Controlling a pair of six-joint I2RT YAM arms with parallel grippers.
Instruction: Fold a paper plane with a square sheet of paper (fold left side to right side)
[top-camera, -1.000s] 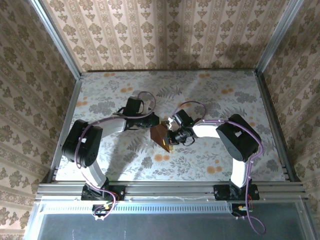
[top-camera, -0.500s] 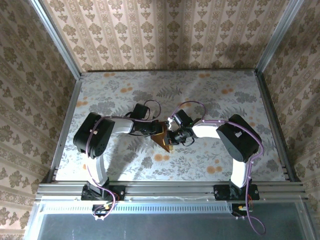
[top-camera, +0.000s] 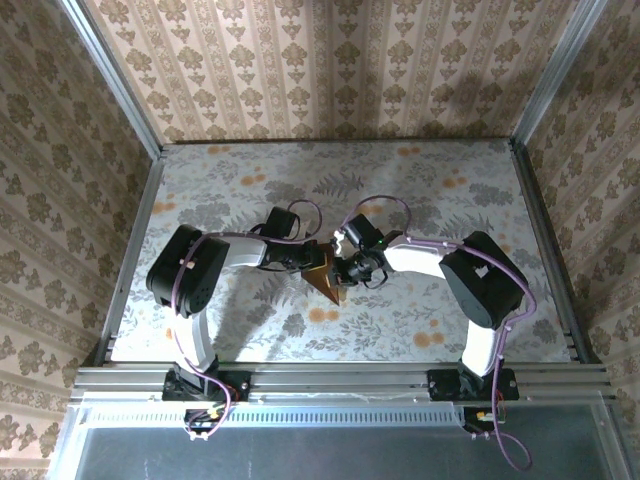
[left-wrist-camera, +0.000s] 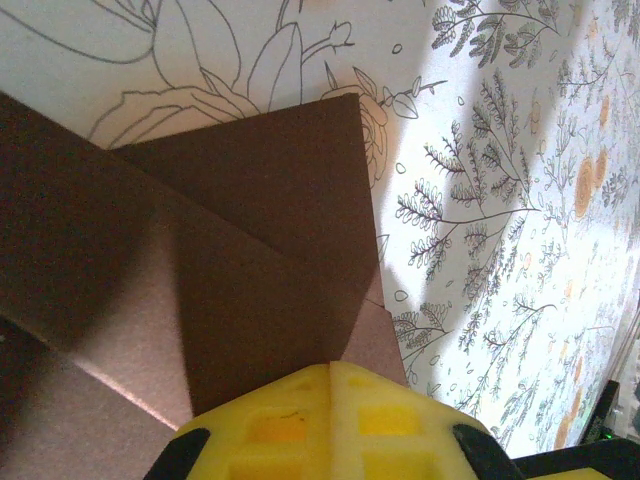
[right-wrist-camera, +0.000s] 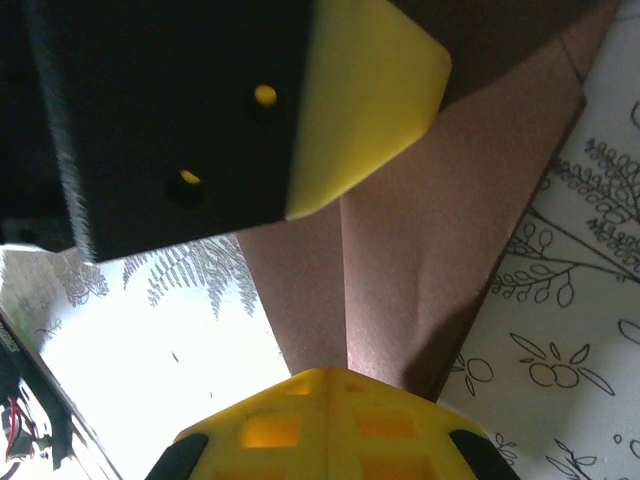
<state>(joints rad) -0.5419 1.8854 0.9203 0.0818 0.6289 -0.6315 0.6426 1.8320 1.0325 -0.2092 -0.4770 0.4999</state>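
The left gripper's (left-wrist-camera: 330, 425) jaws were pressed together, the yellow tips meeting in a thin seam right on the paper plane (left-wrist-camera: 270, 230), at the rim of its brown folds. Whether a layer was caught between them could not be told. The right gripper (right-wrist-camera: 320, 425) was likewise closed, its yellow tips set on the opposite side of the plane beside a long centre crease. One yellow finger (right-wrist-camera: 365, 100) of the left gripper lay on the plane just across from it. From above, the plane showed as a dark reddish-brown wedge, with the left gripper touching its left edge and the right gripper its right edge. Around the plane spread the fern-printed table (top-camera: 420, 190), the wedge's point aimed at the table's near edge, with orange blotches (top-camera: 322, 315) just beyond that tip.
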